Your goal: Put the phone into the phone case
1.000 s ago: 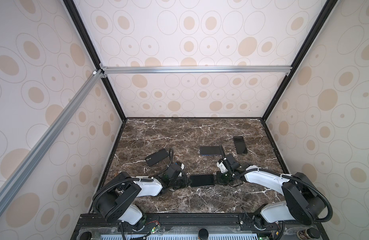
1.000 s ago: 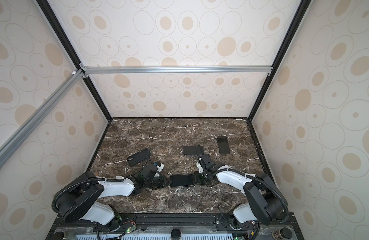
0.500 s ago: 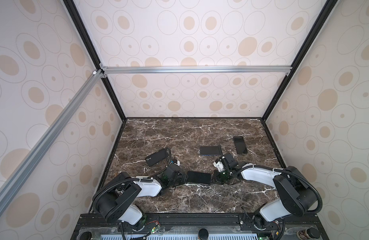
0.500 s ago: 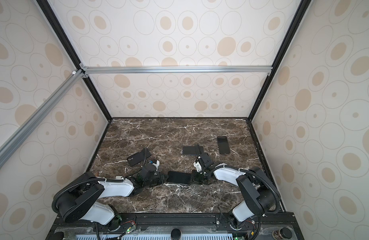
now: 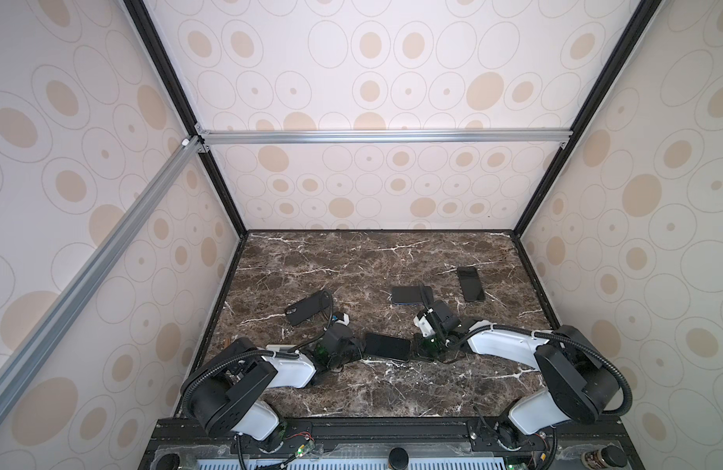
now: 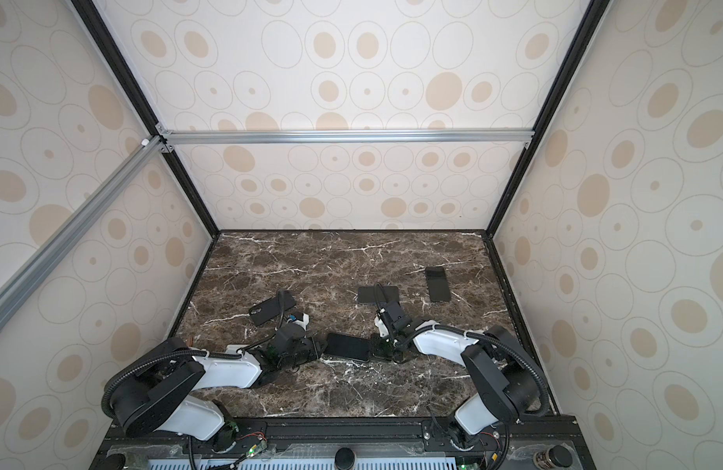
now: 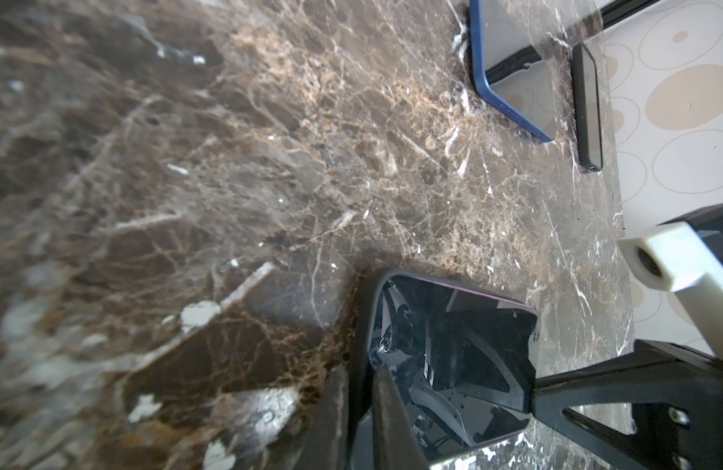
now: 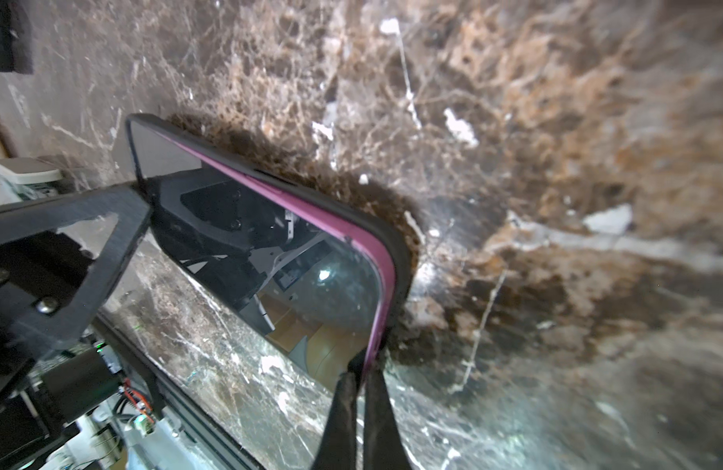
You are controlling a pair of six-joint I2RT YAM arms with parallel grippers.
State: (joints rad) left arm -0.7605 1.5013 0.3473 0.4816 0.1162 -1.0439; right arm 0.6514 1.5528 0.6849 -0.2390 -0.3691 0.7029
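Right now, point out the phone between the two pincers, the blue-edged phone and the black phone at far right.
held phone (image 5: pixel 387 346): in a top view, middle of its screen.
blue-edged phone (image 5: pixel 404 294): in a top view, middle of its screen.
black phone (image 5: pixel 470 284): in a top view, middle of its screen.

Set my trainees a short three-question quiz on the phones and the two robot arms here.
1. True or false: only one arm grips the phone between the two arms.
2. Where is the blue-rimmed phone? A: on the table, farther back than the right gripper. B: under the left arm. C: stacked on another phone.
3. What colour is the strip just inside the held phone's black rim?
Key: 1 false, the left gripper and right gripper both have jaws shut on it. 2 A. 3 Pink-purple.
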